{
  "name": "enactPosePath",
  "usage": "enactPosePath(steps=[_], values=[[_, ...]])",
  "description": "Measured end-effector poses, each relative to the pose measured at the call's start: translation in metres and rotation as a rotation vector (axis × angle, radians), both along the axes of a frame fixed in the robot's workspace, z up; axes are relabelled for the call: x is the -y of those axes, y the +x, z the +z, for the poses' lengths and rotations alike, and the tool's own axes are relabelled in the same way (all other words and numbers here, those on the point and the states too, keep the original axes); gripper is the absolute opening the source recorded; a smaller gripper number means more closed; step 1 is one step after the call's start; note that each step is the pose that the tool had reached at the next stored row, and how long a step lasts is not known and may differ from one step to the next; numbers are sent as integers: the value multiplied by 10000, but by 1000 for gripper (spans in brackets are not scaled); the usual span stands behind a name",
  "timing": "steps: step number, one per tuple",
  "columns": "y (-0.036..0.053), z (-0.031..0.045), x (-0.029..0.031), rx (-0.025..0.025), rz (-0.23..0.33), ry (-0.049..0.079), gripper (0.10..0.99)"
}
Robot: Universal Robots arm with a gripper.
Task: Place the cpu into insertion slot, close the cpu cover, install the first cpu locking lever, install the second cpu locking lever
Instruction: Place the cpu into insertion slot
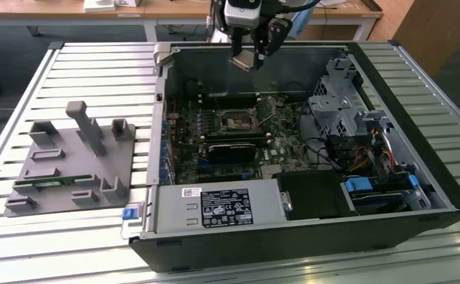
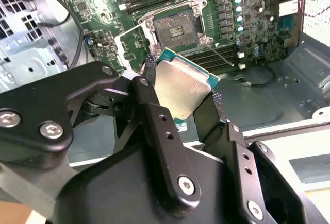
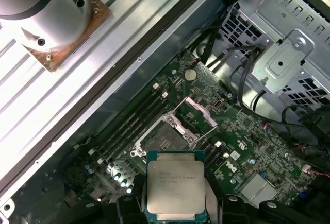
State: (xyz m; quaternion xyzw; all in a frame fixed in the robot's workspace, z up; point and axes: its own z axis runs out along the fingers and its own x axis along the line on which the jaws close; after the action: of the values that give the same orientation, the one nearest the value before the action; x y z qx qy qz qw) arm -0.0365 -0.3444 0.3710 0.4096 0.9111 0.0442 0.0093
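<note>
My gripper (image 1: 251,54) hangs above the open computer case's back wall, shut on the cpu (image 1: 245,61), a flat square chip with a dull silver top. In the second wrist view the gripper (image 2: 181,84) has black fingers (image 2: 150,98) clamping two opposite edges of the cpu (image 2: 180,87), which is held tilted. The insertion slot (image 1: 236,120) lies uncovered on the green board, below and ahead of the chip (image 3: 176,183). Its dark pin field shows in both wrist views (image 2: 175,30) (image 3: 162,140). The cpu cover (image 3: 203,112) (image 2: 117,48) stands swung up beside the socket.
The case (image 1: 419,177) lies on a slatted table. A drive cage (image 1: 340,112) with cables is at the exterior view's right, and a power supply (image 1: 214,207) at the front. A black card (image 1: 230,152) sits just in front of the socket. A grey fixture (image 1: 71,160) stands left.
</note>
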Motion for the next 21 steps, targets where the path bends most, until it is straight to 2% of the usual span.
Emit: enactPosePath(steps=[21], values=[[0,-13,-1,0,-2114,-1,537]])
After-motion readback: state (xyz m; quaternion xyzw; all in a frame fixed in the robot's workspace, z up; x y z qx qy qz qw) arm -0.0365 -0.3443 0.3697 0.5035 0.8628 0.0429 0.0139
